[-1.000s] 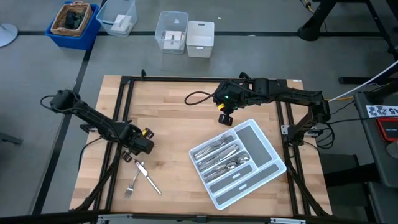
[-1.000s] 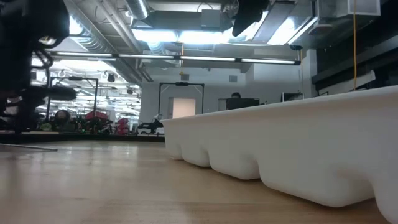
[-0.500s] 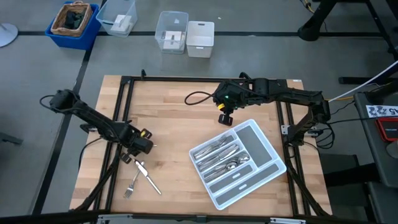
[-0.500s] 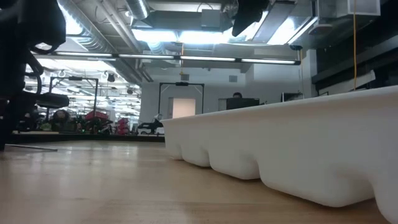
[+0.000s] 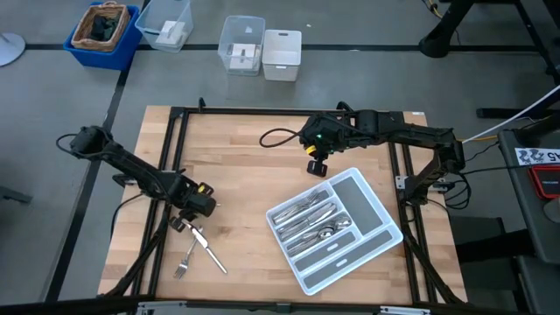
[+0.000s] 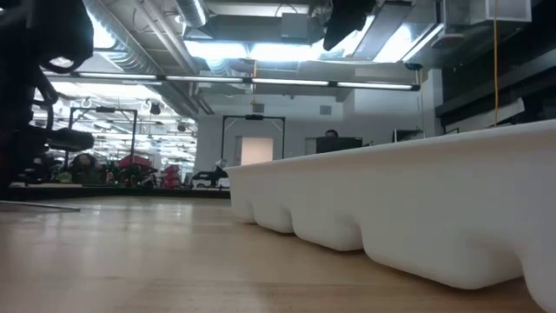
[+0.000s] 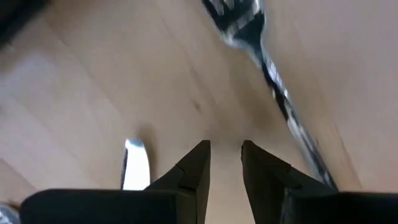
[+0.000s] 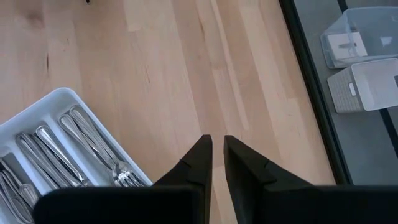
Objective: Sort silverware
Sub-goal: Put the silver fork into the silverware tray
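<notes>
Silverware mostly sorted in tray [image 5: 378,216]; two forks [image 5: 185,262] and a knife [image 5: 206,249] lie loose on table [image 5: 245,166]

- My left pincer [image 7: 225,163] low over the wood, fingers a narrow gap apart, gripping nothing
- Fork just ahead of its tips, knife blade beside one finger
- Farther off, right pincer [image 8: 214,155] waits above the tray's end, fingers nearly shut, empty

Risk, as I judge it: thin, flat metal on wood; fingertips could skate over the fork or nudge it against the knife, since the gap looks tight
</notes>
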Motion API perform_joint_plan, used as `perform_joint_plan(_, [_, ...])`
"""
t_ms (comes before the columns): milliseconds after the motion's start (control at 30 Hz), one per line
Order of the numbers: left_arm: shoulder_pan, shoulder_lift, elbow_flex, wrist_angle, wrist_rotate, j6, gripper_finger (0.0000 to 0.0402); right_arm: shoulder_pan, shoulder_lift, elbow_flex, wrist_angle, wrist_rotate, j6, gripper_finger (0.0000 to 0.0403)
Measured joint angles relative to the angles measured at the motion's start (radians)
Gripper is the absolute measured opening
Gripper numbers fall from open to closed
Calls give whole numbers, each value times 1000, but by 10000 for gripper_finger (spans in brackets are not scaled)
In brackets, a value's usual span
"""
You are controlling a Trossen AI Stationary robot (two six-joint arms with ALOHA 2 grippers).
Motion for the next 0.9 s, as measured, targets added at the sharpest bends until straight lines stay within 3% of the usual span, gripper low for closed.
perform_joint_plan(367, [0,-64,45,-54,-30,71,79,0,0,0,14,0,0,46])
perform_joint_plan(567, [0,-101,55,-123,-164,82,79,0,0,0,52,1,0,46])
perform_joint_plan(667, [1,-102,55,-125,-222,37,79,0,0,0,53,1,0,46])
perform_joint_plan(900, [0,-102,54,-178,-225,-88,79,0,0,0,53,1,0,46])
